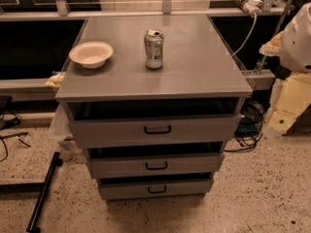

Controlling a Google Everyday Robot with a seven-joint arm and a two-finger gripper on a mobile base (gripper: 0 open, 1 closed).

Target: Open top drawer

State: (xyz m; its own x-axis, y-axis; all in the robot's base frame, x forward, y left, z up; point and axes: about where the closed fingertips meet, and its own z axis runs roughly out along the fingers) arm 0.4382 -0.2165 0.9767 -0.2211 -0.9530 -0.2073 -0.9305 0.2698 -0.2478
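The top drawer (112, 130) is the widest grey front of the cabinet, just under the grey top (194, 67), with a small black loop handle (157, 129) at its centre. A dark gap shows between its front and the cabinet top. My gripper (290, 103) is the pale cream part hanging below the white rounded arm (297, 38) at the right edge. It is to the right of the cabinet, apart from it, higher than the cabinet top, and touches nothing.
Two narrower drawers (156, 165) (156, 189) sit below. A white bowl (91, 54) and an upright drink can (154, 48) stand on the cabinet top. A black pole (43, 191) lies on the floor at left. Cables (250, 130) lie at right.
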